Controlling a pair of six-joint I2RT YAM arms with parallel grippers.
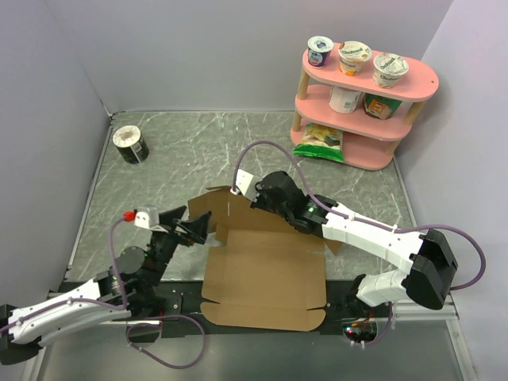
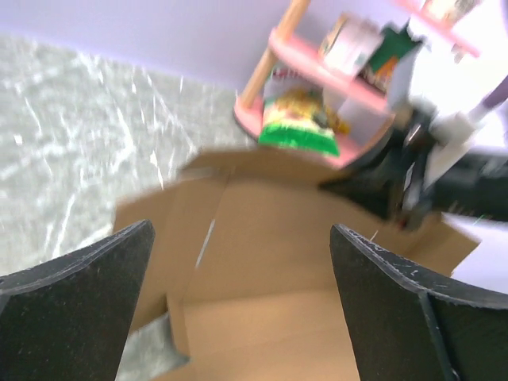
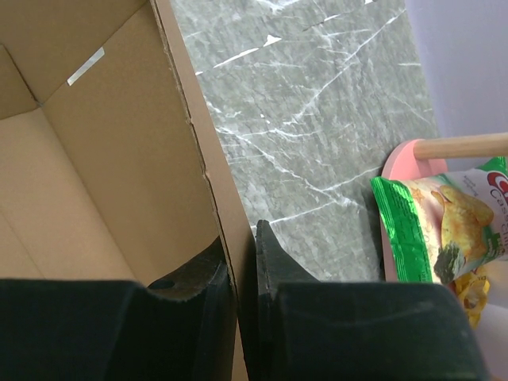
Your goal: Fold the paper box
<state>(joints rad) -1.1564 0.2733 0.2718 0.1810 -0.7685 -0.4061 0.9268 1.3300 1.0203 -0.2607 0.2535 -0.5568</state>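
Right hand [image 3: 241,252] clamps the far wall [image 3: 127,159] of the plain brown cardboard paper box [image 1: 266,278] on the tabletop [image 1: 182,151]. Left hand [image 2: 242,302] gapes empty near its left flap [image 1: 208,208]. We'd pinch firmly and crease squarely.

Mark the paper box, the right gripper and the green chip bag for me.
paper box [image 1: 266,274]: top external view, its flat middle panel.
right gripper [image 3: 239,238]: right wrist view, midway between the fingertips pinching the box wall.
green chip bag [image 1: 321,141]: top external view, middle of the bag.
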